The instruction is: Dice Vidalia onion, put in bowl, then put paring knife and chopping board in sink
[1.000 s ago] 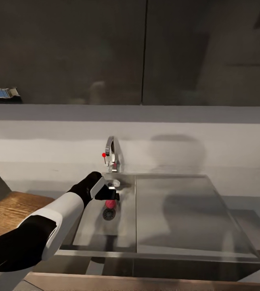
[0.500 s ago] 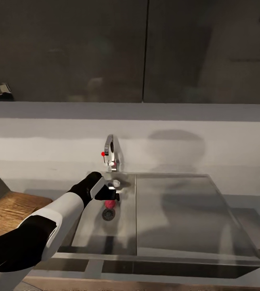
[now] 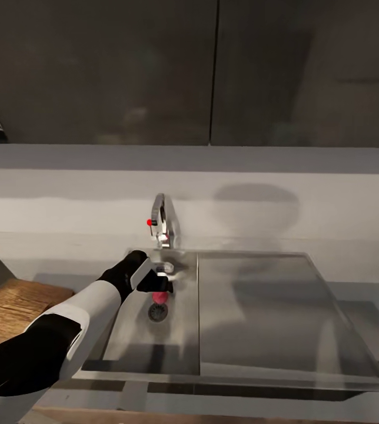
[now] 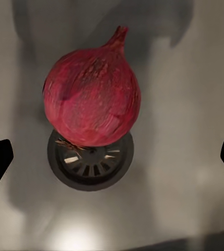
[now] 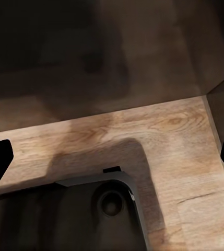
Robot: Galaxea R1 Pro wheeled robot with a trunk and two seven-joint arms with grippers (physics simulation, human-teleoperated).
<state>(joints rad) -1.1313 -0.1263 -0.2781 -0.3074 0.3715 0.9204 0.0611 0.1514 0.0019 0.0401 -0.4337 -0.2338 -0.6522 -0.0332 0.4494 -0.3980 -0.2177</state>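
right end effector point(image 5: 112, 157): fingers spread | wood-grain floor point(image 5: 174, 141) | dark rounded part point(image 5: 91, 214), possibly robot base

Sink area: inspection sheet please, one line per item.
Surface: grey countertop around the sink; basin floor bare apart from the onion.
Job's things: red onion resting over the drain; wooden board on the counter at the robot's left.
Clutter: nothing seen.
Grippers: left tool open, fingertips either side of the onion, not touching; right tool open, over wood flooring.
Cables: nothing seen.
Surroundings: chrome tap with red dot behind the basin; dark wall cabinets above.
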